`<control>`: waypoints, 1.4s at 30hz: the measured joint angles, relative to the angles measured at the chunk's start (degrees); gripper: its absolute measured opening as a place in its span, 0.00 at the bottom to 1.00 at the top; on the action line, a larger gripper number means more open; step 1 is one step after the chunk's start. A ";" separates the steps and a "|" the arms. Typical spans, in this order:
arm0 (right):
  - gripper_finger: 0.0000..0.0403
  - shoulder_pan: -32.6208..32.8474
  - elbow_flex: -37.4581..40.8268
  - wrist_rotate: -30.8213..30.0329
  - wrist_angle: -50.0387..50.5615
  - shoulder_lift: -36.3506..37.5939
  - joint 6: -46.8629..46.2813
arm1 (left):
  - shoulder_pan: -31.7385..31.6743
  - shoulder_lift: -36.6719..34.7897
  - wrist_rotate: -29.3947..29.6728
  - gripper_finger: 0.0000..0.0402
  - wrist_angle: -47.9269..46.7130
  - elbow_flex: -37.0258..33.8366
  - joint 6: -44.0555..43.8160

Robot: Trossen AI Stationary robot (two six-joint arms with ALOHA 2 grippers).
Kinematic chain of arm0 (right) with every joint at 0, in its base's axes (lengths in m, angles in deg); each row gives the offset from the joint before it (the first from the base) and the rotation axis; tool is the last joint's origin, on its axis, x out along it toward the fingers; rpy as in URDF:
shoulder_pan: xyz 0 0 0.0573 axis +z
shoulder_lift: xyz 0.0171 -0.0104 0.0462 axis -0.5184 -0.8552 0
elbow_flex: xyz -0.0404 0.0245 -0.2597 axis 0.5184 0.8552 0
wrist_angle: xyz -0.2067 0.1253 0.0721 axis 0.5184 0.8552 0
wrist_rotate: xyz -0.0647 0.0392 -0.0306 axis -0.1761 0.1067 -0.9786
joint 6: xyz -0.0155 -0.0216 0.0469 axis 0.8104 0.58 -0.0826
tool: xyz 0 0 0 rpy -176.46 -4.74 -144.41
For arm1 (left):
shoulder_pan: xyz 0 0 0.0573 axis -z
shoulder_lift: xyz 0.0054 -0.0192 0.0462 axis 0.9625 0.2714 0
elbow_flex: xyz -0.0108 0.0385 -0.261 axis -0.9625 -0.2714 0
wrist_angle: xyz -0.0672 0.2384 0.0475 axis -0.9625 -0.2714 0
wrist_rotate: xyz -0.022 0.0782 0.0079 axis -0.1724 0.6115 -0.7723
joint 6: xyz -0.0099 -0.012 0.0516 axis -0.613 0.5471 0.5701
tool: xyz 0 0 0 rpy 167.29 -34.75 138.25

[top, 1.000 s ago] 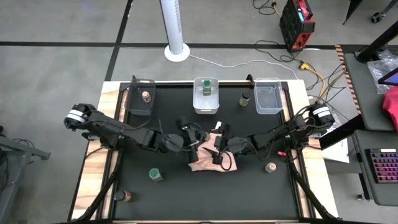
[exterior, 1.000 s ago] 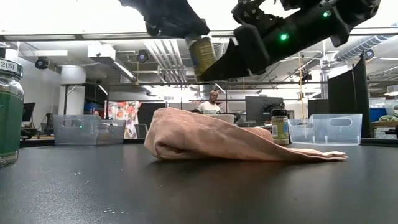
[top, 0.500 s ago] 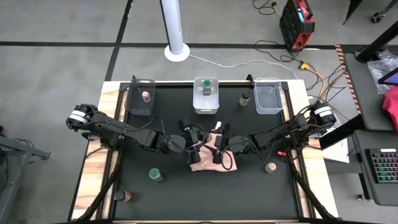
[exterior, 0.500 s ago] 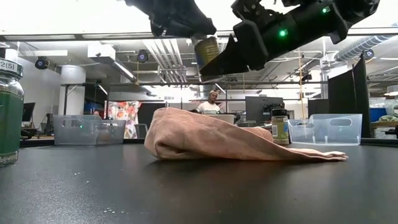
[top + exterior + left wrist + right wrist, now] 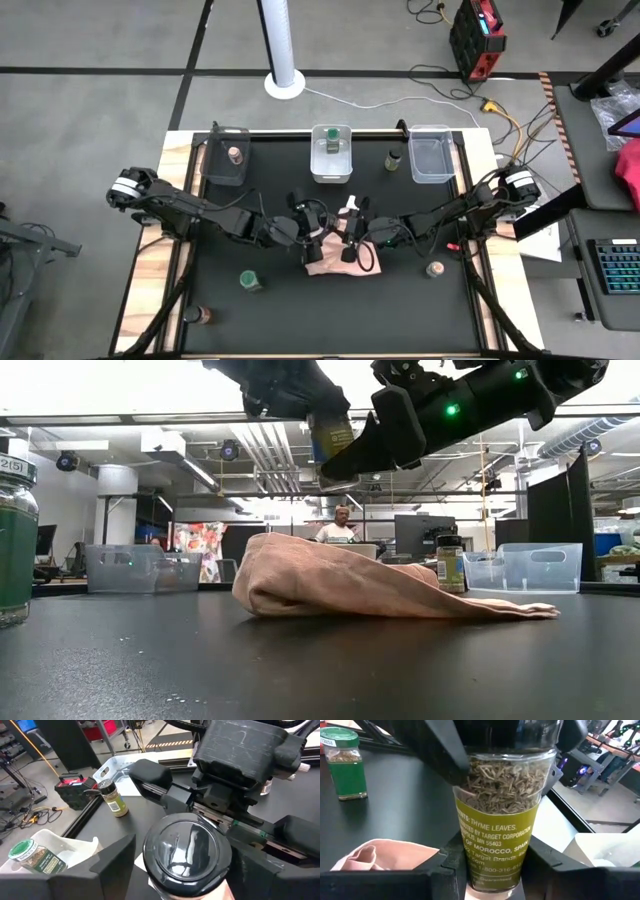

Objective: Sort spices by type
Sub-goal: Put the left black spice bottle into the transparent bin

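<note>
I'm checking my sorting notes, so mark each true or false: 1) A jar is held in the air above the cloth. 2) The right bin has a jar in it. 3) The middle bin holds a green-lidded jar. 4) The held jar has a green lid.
1) True: the left gripper holds the thyme jar above the cloth.
2) False: no jar shows in the right bin; a black-lidded jar stands beside it.
3) True: the green-lidded jar is in the middle bin.
4) False: its lid is black.

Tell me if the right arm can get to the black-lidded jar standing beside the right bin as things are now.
Probably not right away. The right gripper is at the thyme jar held up by the left gripper over the pink cloth. Once it pulls free, the black-lidded jar beside the right bin stands unobstructed.
</note>
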State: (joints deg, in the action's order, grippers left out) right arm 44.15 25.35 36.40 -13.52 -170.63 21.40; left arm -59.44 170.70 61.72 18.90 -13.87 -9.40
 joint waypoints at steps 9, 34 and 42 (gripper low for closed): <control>0.30 0.00 0.00 -0.68 4.62 0.25 -2.21 | 0.00 -0.87 0.09 0.71 -1.11 -0.04 3.83; 0.32 2.21 8.19 6.02 -7.99 6.16 -4.17 | 0.04 -6.22 -11.46 0.70 36.43 -22.24 5.08; 0.32 2.19 7.68 6.00 -10.13 4.59 -1.30 | -0.14 -0.62 -15.80 0.70 41.56 -20.29 7.29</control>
State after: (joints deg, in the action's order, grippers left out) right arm 46.34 33.03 42.40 -23.65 -166.03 20.10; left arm -59.58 170.08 45.92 60.46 -34.16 -2.11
